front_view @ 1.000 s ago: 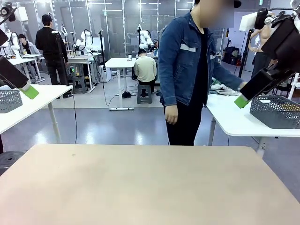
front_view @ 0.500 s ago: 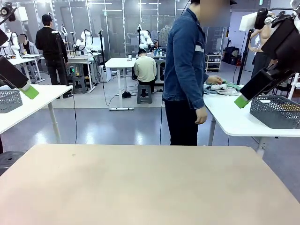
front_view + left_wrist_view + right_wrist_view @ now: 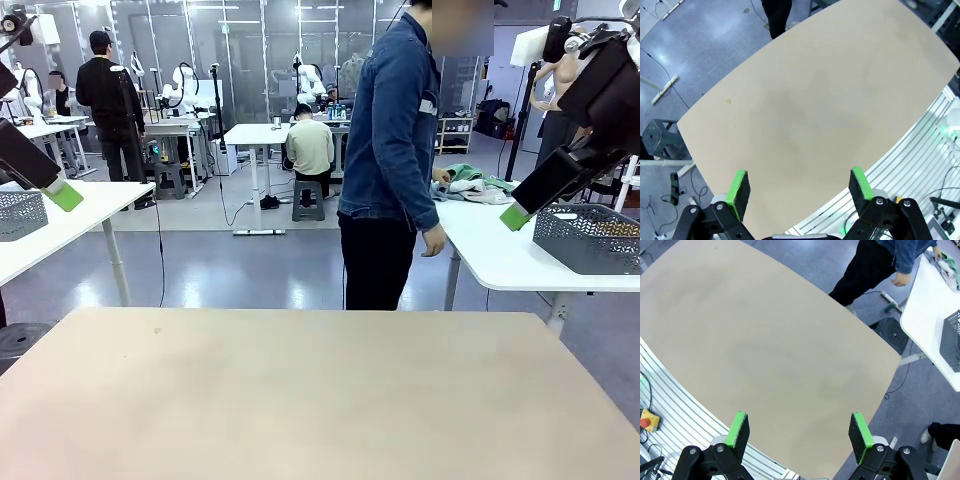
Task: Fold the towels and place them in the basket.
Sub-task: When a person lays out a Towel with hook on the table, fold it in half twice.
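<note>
There, towels [image 3: 478, 186] heaped on the side table [image 3: 490, 255], basket [image 3: 588, 240] nearby.

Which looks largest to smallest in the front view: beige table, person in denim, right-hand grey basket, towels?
1. Beige table, nearest the camera.
2. Person in denim.
3. Grey basket, cut by the picture edge.
4. Towels, farther off, so true size is unsure.

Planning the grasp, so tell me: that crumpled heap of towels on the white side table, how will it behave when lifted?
The towels lie crumpled in soft folds, so they are probably floppy and would drape from any pinch. Green and pale pieces overlap, so lifting one may drag the other.
</note>
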